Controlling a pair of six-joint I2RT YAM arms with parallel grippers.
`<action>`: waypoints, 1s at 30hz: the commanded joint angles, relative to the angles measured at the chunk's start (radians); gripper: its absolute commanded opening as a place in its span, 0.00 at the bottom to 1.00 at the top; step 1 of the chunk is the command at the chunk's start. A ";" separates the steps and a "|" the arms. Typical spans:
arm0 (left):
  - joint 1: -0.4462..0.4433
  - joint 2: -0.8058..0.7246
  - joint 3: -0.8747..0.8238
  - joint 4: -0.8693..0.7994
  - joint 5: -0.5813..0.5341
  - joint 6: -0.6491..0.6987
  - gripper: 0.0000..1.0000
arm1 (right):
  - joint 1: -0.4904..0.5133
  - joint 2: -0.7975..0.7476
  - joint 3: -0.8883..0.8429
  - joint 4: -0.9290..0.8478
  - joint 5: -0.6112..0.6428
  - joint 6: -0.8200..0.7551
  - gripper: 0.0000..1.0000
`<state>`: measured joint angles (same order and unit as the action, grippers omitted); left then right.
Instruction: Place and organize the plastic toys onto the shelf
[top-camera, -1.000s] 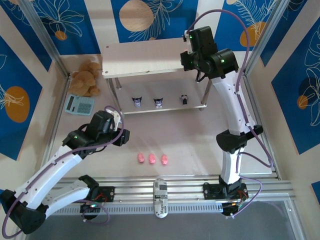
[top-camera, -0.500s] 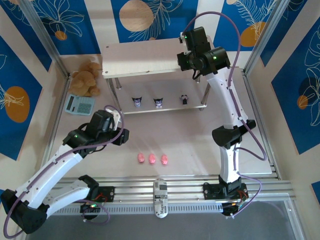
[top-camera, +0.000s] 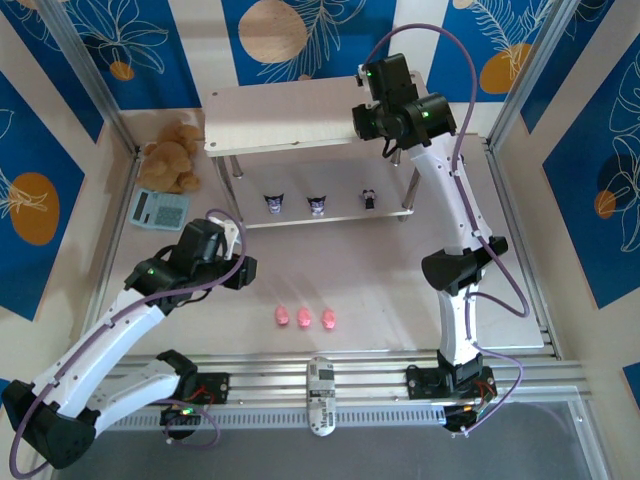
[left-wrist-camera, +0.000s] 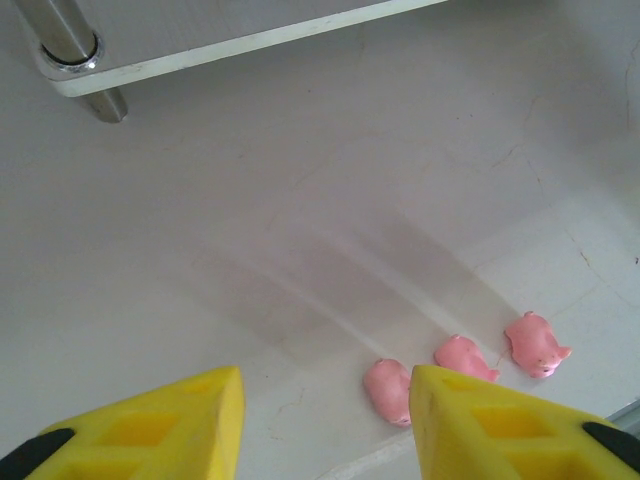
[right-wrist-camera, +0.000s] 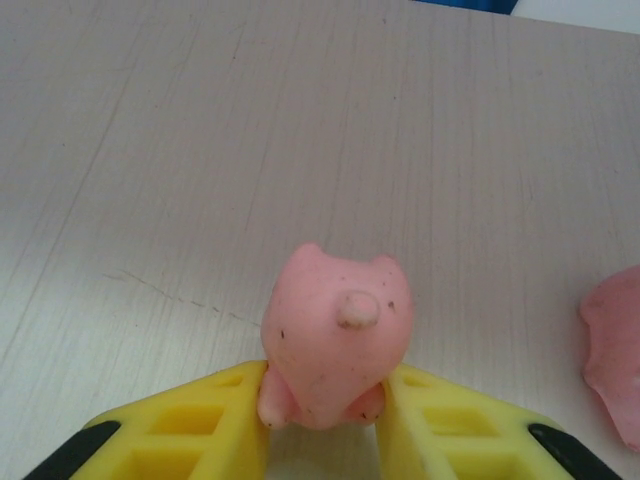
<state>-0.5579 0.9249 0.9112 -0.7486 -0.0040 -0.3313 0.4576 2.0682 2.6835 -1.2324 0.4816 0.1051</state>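
The shelf (top-camera: 280, 115) stands at the back, and my right gripper (right-wrist-camera: 325, 385) is over the right part of its top board (right-wrist-camera: 200, 150). It is part open around a pink pig (right-wrist-camera: 335, 340), which stands upright on the board between the yellow fingers. A second pig (right-wrist-camera: 612, 350) lies at the right edge of that view. Three dark figurines (top-camera: 317, 204) stand in a row on the lower board. Three pink pigs (top-camera: 304, 318) lie in a row on the table. My left gripper (left-wrist-camera: 327, 385) hovers open above the table, the nearest pig (left-wrist-camera: 388, 390) just beside its right finger.
A brown teddy bear (top-camera: 172, 155) and a teal calculator (top-camera: 158, 208) sit left of the shelf. A shelf leg (left-wrist-camera: 70, 45) stands at the far left in the left wrist view. A white device (top-camera: 320, 395) lies on the front rail between the arm bases.
My right arm has shifted slightly left and back over the top board with the pig. The left arm has barely moved.
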 joint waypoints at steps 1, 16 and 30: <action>0.016 -0.013 -0.008 -0.006 0.019 0.016 0.48 | -0.006 0.023 0.025 0.017 -0.011 -0.015 0.33; 0.033 -0.017 -0.013 -0.007 0.030 0.020 0.48 | -0.023 0.035 0.024 0.068 -0.015 -0.022 0.37; 0.039 -0.025 -0.015 -0.014 0.030 0.021 0.48 | -0.026 0.043 0.027 0.103 -0.039 -0.035 0.44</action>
<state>-0.5323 0.9161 0.9047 -0.7490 0.0109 -0.3309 0.4351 2.0884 2.6839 -1.1580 0.4633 0.0830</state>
